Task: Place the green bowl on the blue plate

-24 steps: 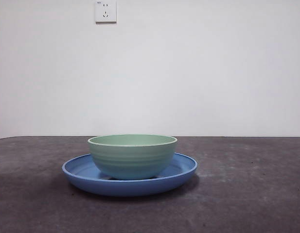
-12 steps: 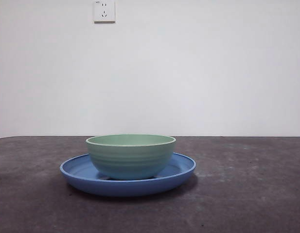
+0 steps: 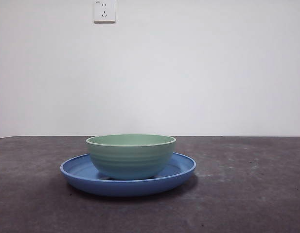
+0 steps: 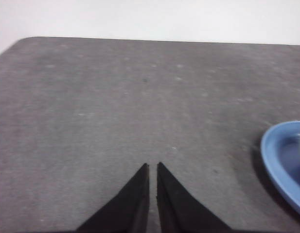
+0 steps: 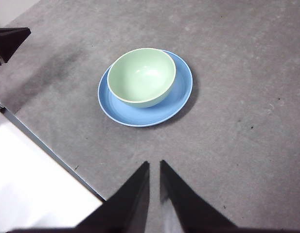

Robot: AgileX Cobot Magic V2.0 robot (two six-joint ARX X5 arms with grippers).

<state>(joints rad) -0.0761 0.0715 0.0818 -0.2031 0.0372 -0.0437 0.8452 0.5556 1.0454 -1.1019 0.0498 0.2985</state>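
Note:
The green bowl [image 3: 131, 156] stands upright on the blue plate [image 3: 81, 173], a little off the plate's middle, in the front view. The right wrist view shows the bowl [image 5: 141, 76] on the plate [image 5: 175, 101] from above and well back. My right gripper [image 5: 154, 165] is shut, empty and high above the table, apart from both. My left gripper [image 4: 152, 166] is shut and empty over bare table; only the plate's edge [image 4: 281, 160] shows at the side of its view. No gripper shows in the front view.
The dark grey table [image 3: 247, 194] ends at an edge [image 5: 52, 155] seen in the right wrist view. A white wall with a socket [image 3: 104, 10] stands behind. The other arm's black tip [image 5: 8, 41] shows at a corner of the right wrist view.
The bowl and plate sit a few pixels further left than one second ago, likely a small camera shift. My left gripper has moved down and sideways, and turned.

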